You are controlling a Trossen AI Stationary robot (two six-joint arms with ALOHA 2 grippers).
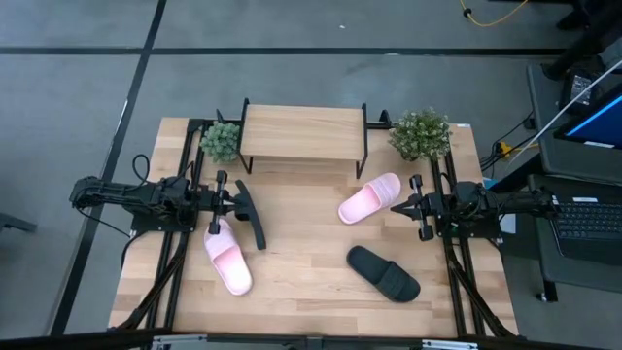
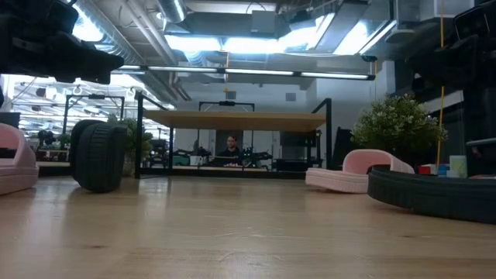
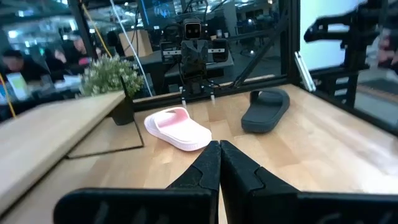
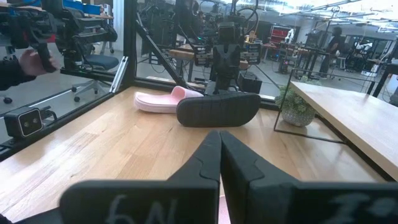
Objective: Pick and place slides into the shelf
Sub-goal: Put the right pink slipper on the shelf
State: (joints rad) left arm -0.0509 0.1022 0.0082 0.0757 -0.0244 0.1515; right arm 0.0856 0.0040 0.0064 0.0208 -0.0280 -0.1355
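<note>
Both end effectors, left [image 1: 225, 202] and right [image 1: 400, 205], wait closed and empty as four slides [image 1: 368, 198] lie on the tabletop [image 1: 301, 292], shelf [image 1: 301, 131] unfilled; first pick next.

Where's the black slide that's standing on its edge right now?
In the high view, the black slide on edge stands left of centre, just off the left gripper and beside a pink slide, in front of the shelf.

Desk [image 1: 301, 282]: light wood planks, smooth, faint sheen. Shelf [image 1: 302, 131] at desk's far edge: matching pale wood top, thin black metal frame. Pink slides [image 1: 369, 199] [image 1: 228, 257] in front of shelf: soft matt foam or rubber look, ribbed sole edge. Black slides [image 1: 384, 273] [image 1: 250, 213]: matt rubbery finish, ridged tread. Fingers [image 3: 208, 168]: matt black plastic.
</note>
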